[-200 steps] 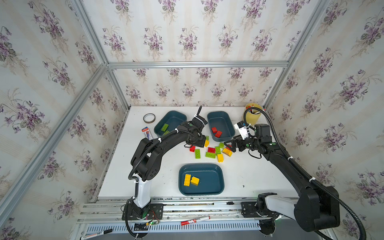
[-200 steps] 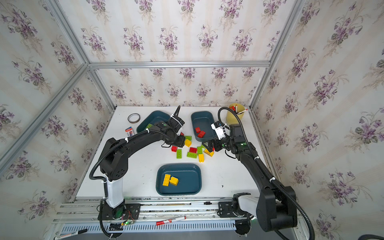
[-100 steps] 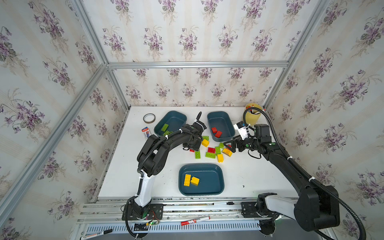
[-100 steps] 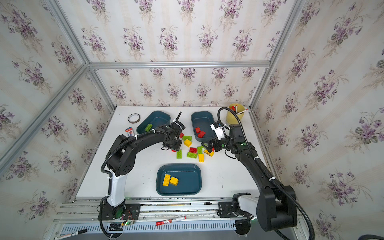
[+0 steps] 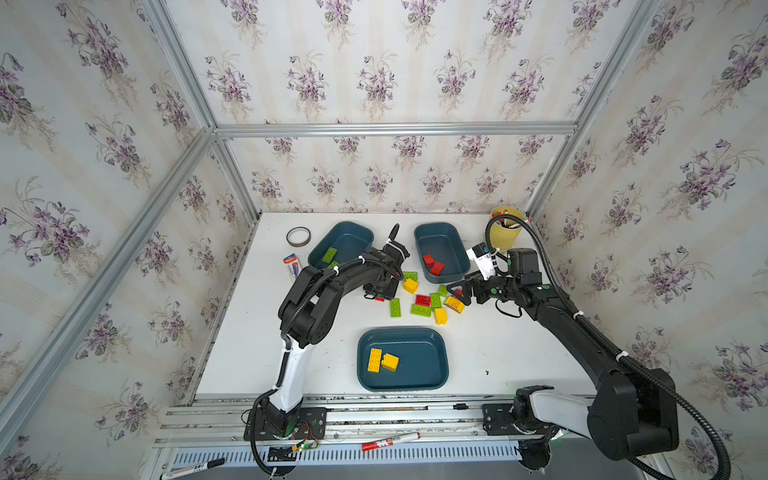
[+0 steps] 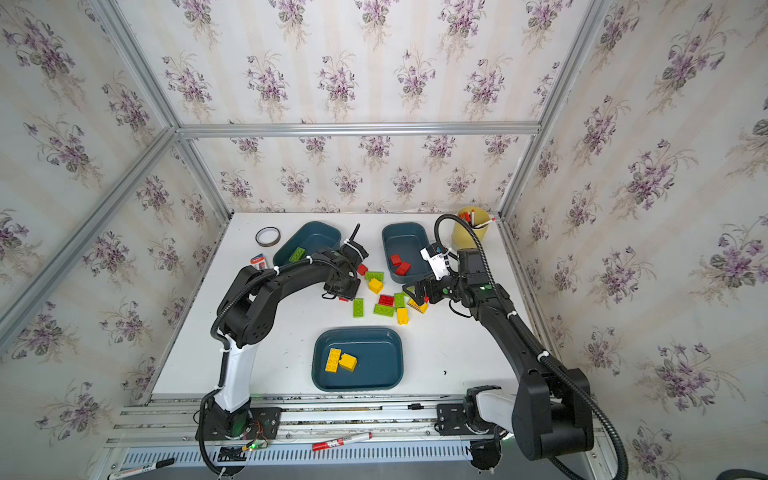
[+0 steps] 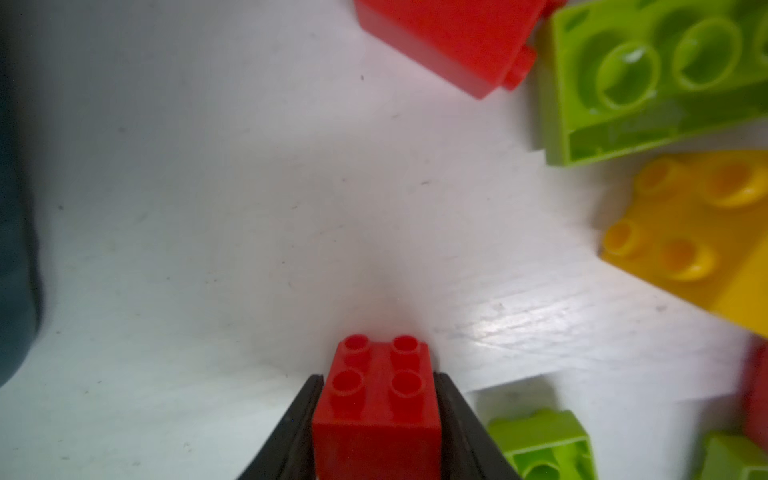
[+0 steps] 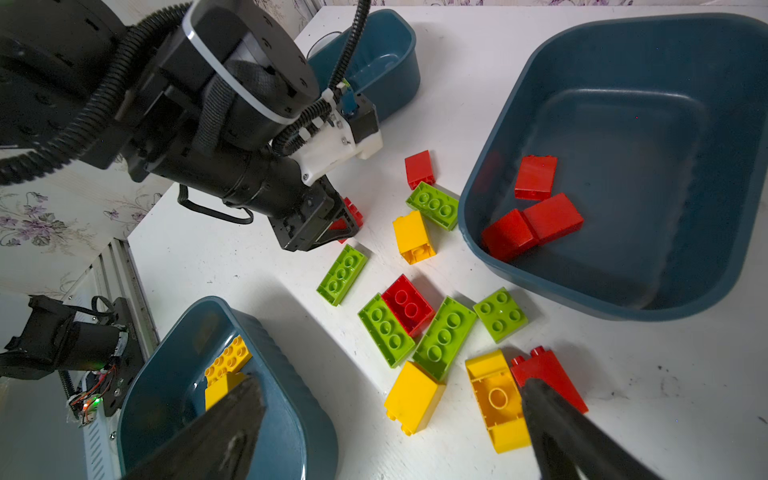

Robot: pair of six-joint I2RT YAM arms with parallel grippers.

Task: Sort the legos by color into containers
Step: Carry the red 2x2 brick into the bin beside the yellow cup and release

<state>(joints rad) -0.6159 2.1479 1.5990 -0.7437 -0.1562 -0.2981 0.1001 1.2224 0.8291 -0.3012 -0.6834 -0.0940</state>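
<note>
My left gripper (image 7: 376,382) is shut on a small red lego (image 7: 376,411) at table level, at the left edge of the loose pile (image 5: 424,301) in both top views. My right gripper (image 8: 390,384) stands open well above the right end of that pile, over a yellow lego (image 8: 496,399) and beside a red one (image 8: 544,370). Three dark teal containers stand around the pile. The back left container (image 5: 351,240) holds green legos. Red legos (image 5: 432,264) lie in the back right container (image 5: 440,243), and the front container (image 5: 422,363) holds two yellow ones (image 5: 382,360).
A tape roll (image 5: 298,237) and a small red-and-white tube (image 5: 291,266) lie at the back left. A pale yellow cup with pens (image 5: 506,230) stands in the back right corner. Markers (image 5: 390,440) lie on the front rail below the table edge.
My left gripper came down from beside the back containers to the pile's left edge and closed on the small red lego. The right arm has stayed where it was.
</note>
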